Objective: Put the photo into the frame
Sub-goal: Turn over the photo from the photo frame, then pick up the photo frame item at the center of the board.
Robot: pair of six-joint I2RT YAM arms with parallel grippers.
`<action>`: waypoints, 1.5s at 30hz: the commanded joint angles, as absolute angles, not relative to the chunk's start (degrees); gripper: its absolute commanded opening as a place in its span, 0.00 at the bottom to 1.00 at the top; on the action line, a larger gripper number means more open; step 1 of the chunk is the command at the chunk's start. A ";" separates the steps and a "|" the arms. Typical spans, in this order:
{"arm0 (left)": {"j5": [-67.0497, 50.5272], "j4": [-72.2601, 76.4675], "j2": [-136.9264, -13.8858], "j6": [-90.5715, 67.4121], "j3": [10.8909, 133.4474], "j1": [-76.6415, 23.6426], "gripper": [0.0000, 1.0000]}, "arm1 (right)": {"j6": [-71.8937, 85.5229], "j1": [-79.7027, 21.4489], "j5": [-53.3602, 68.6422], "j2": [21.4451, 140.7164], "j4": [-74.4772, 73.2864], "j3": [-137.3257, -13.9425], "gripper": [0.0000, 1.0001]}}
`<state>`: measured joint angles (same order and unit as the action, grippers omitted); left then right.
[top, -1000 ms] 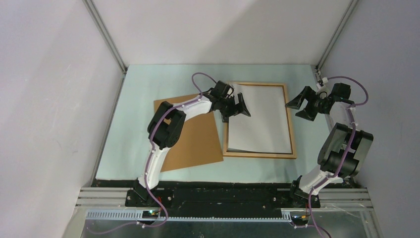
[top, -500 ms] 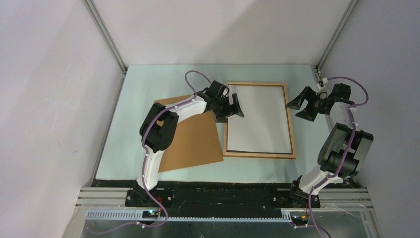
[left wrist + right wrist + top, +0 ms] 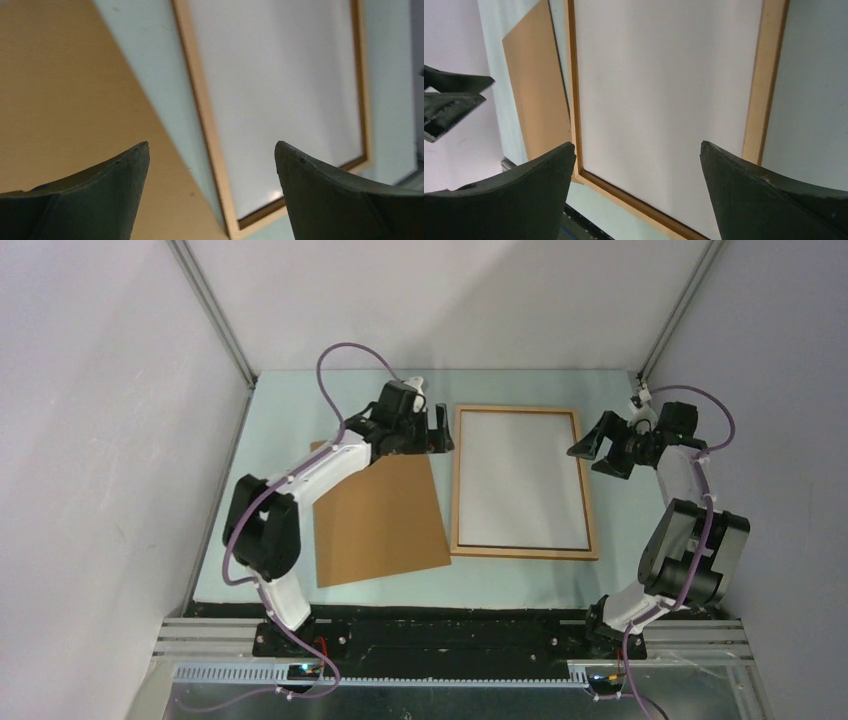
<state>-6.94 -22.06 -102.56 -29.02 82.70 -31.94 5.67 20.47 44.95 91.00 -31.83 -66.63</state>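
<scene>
The photo (image 3: 520, 478) is lying white-side up inside the frame (image 3: 524, 552); left tool (image 3: 438, 428) and right tool (image 3: 592, 454) are hovering beside the frame, both spread, empty. The board (image 3: 380, 510) beside the frame is probably going on next.

The frame (image 3: 591, 490) lies flat on the desk (image 3: 290, 410), right of centre in the top view, with the photo (image 3: 520, 480) lying inside its opening. The board (image 3: 380, 515) lies just left of the frame, slightly askew, the gap between them widening towards the top. The left jaws hang beside the frame's upper left corner, the right jaws beside its upper right edge.
</scene>
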 commanded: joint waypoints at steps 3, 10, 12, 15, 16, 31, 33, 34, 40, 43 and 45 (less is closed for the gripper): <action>5.77 -22.06 -94.27 -16.57 78.30 -29.63 1.00 | 2.08 14.01 36.06 82.32 -29.24 -66.80 1.00; 10.46 -22.10 -84.89 -10.64 69.91 -26.10 0.98 | -2.53 -3.33 20.12 76.67 -24.67 -65.32 0.99; 9.22 -22.14 -82.48 -9.39 67.18 -24.34 0.98 | -3.67 -8.59 16.38 76.49 -23.06 -65.32 1.00; 8.47 -22.32 -78.68 -6.31 62.96 -21.17 0.98 | -6.37 -17.09 11.61 77.07 -19.55 -65.31 1.00; 8.19 -22.41 -77.92 -5.57 62.20 -20.43 0.98 | -7.01 -18.78 9.52 77.43 -18.83 -65.31 1.00; -3.08 -28.31 -75.76 -1.79 52.53 0.45 0.98 | -4.66 -37.18 12.27 102.57 -18.41 -84.50 1.00; -4.85 -28.80 -77.16 -2.18 52.26 2.85 0.98 | -2.20 -37.33 14.93 106.95 -20.88 -89.08 1.00; -6.07 -28.90 -78.15 -2.59 52.19 4.12 0.98 | -0.90 -37.30 15.64 109.66 -22.12 -91.77 1.00; -9.45 -29.83 -82.57 -3.35 52.97 7.62 0.98 | 4.56 -36.95 20.60 118.93 -25.21 -98.87 0.97; -10.63 -30.54 -84.65 -3.39 53.69 8.51 0.98 | 7.94 -35.64 24.31 122.40 -25.70 -100.35 0.95; -11.33 -30.79 -86.25 -3.42 54.16 8.92 0.98 | 9.62 -34.83 26.18 124.00 -25.80 -100.79 0.94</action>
<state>-7.94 -30.00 -84.31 -3.03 52.40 7.66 4.25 -36.56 20.62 121.43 -23.79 -97.71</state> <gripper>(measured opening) 0.985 0.947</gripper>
